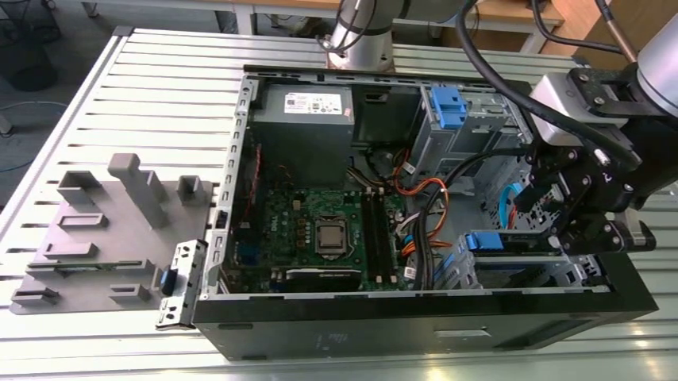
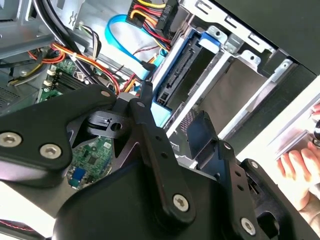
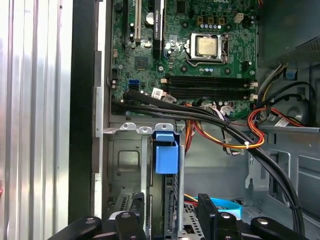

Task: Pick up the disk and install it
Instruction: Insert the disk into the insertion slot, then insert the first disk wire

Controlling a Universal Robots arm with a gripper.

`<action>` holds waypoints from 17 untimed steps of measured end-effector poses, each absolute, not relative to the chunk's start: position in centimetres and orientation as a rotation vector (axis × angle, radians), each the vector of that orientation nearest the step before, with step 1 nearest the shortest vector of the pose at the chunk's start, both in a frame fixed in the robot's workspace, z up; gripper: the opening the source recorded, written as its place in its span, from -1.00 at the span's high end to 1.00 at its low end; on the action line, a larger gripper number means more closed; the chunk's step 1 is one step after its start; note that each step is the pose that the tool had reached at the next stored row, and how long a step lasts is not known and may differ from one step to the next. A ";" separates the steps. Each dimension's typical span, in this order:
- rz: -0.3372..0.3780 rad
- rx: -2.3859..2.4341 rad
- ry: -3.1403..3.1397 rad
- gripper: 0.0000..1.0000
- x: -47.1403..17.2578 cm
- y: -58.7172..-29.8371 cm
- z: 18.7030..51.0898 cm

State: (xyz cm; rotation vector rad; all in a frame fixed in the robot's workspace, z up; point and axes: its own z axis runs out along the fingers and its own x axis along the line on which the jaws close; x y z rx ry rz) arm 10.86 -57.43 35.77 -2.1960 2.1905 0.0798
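The disk [image 1: 496, 240] sits edge-up in the drive cage at the front corner of the open computer case [image 1: 424, 305], on the exterior view's right. Its bright blue bracket [image 3: 165, 155] shows between the cage's metal walls, and its dark connector edge [image 2: 184, 67] faces the cables. My gripper [image 1: 542, 226] hangs just above and beside the cage. It is open: its black fingers [image 3: 131, 220] stand on either side of the disk's slot without touching the disk. The same gripper [image 2: 175, 107] shows in the second wrist view with a gap between it and the disk.
A small blue clip [image 1: 447, 107] sits in the upper bay near the grey power supply box [image 1: 302, 119]. Orange and black cables [image 3: 235, 137] cross beside the cage. A grey moulded fixture [image 1: 106, 230] lies on the slatted table. A person's hand [image 2: 297, 167] is beyond the case's edge.
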 end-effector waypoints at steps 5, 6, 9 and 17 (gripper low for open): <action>0.080 -2.196 2.191 -0.09 10.9 -57.4 35.8; 0.080 -2.196 2.191 -0.09 10.9 -57.4 35.8; 0.080 -2.196 2.191 -0.09 10.9 -57.4 35.8; 0.080 -2.196 2.191 -0.09 10.9 -57.3 36.2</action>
